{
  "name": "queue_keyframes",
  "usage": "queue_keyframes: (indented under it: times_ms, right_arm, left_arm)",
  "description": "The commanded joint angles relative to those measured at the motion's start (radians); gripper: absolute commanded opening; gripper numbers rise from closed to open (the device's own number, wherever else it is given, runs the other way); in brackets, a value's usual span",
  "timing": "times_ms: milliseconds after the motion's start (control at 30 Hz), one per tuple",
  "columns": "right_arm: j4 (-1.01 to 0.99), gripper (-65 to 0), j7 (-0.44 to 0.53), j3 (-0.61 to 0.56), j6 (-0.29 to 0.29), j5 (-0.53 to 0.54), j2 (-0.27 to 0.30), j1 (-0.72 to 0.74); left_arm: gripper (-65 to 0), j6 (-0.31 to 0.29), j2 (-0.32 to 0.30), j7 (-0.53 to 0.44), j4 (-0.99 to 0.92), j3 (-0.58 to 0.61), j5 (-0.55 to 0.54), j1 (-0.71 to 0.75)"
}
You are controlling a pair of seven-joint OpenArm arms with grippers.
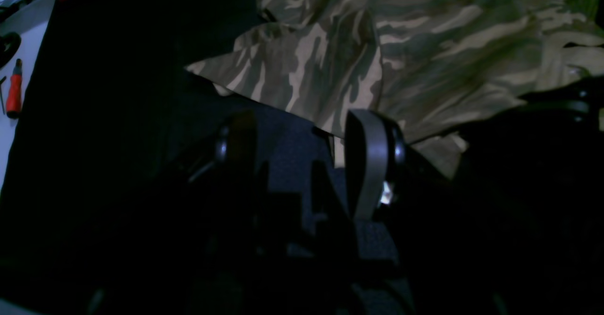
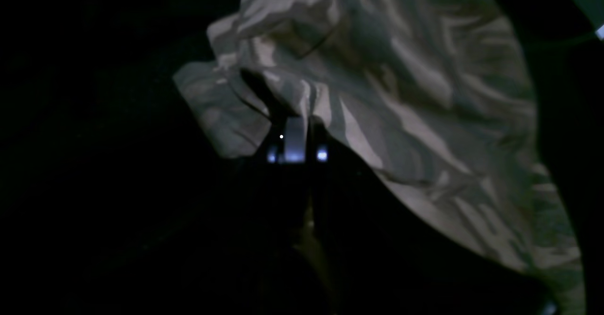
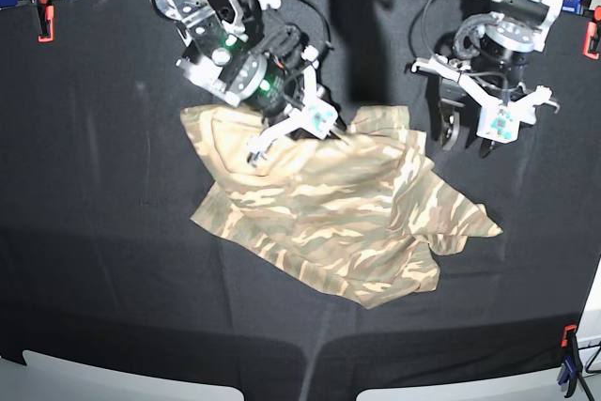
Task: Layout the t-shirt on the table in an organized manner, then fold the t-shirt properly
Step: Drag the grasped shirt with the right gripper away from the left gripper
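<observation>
you see the bare black table (image 3: 103, 260) nearest you, then the t-shirt (image 3: 329, 213) lying crumpled and skewed around its middle, one sleeve poking out toward the base view's right. further back, your right gripper (image 3: 310, 133) sits at the shirt's far edge, its fingers pressed together on a pinch of the fabric. your left gripper (image 3: 467, 138) hovers just beside the shirt's far corner, fingers apart and holding nothing. clamps (image 3: 43, 22) line the far edge.

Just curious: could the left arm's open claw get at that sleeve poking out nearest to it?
Probably yes: the left claw hovers open beside the t-shirt, and only bare table lies between it and the sleeve.
</observation>
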Motion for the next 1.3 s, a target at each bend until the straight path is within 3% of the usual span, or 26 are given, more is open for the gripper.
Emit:
queue_keyframes:
  times_ms: [0, 233, 367, 500, 600, 733, 933, 1133, 1267]
  right_arm:
    - [0.039, -65.0, 0.014, 0.003, -0.006, 0.013, -0.003, 0.014]
    - [0.173, -65.0, -0.173, 0.003, -0.008, 0.135, -0.003, 0.050]
    - [0.210, -65.0, -0.281, 0.010, -0.095, 0.136, -0.003, 0.134]
    - [0.209, -65.0, -0.333, 0.058, -0.120, 0.136, -0.003, 0.228]
    - [0.209, -65.0, -0.336, 0.142, -0.121, 0.136, -0.003, 0.274]
    - [0.203, -65.0, -0.335, 0.298, -0.164, 0.142, -0.002, 0.316]
    - [0.123, -65.0, -0.336, 0.549, -0.164, 0.235, 0.004, 0.391]
    - [-0.081, -65.0, -0.338, 0.702, -0.164, 0.248, 0.080, 0.468]
    - [-0.219, -65.0, -0.409, 0.767, -0.164, 0.249, 0.145, 0.493]
  left_arm:
    - [-36.6, 0.007, -0.006, -0.025, 0.019, -0.004, -0.001, 0.000]
    - [-36.6, 0.007, -0.006, -0.024, 0.019, -0.004, -0.001, 0.000]
    - [-36.6, 0.007, -0.006, -0.025, 0.019, -0.004, -0.001, 0.000]
    - [-36.6, 0.007, -0.006, -0.024, 0.019, -0.004, -0.001, 0.000]
    - [-36.6, 0.007, -0.006, -0.024, 0.019, -0.004, -0.001, 0.000]
    - [-36.6, 0.007, -0.006, -0.024, 0.019, -0.004, -0.001, 0.000]
    - [-36.6, 0.007, -0.006, -0.024, 0.019, -0.004, -0.001, 0.000]
    - [-36.6, 0.007, -0.006, -0.024, 0.019, -0.004, -0.001, 0.000]
    - [-36.6, 0.007, -0.006, -0.024, 0.019, -0.004, -0.001, 0.000]
